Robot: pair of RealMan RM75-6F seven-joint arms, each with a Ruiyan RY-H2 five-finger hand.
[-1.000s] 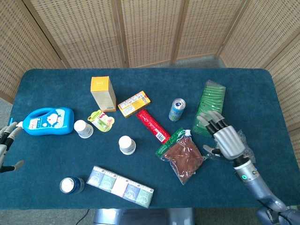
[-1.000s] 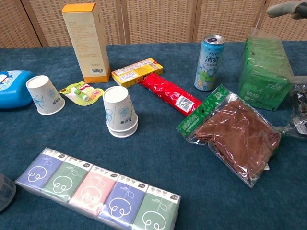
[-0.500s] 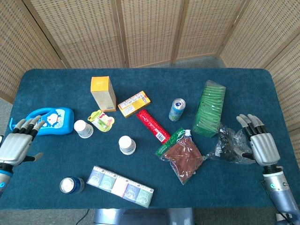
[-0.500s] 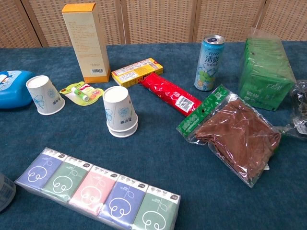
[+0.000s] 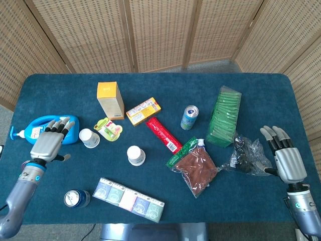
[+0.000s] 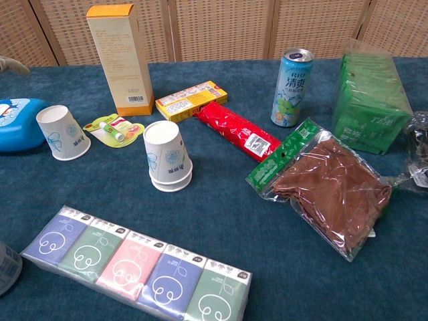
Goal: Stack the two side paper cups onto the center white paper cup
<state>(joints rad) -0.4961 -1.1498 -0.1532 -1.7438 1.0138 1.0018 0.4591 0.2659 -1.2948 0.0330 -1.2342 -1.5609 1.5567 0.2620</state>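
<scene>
Wicker screens back a blue table (image 5: pixel 150 85). At its left edge the left hand (image 5: pixel 49 143) hovers with fingers spread, holding nothing. One side cup (image 5: pixel 89 138) stands upside down just beside it at three o'clock, axis vertical (mouth on the cloth). At table centre, the stacked cups (image 5: pixel 136 155) look already doubled. The right hand (image 5: pixel 287 159), likewise spread and empty, is far off.
</scene>
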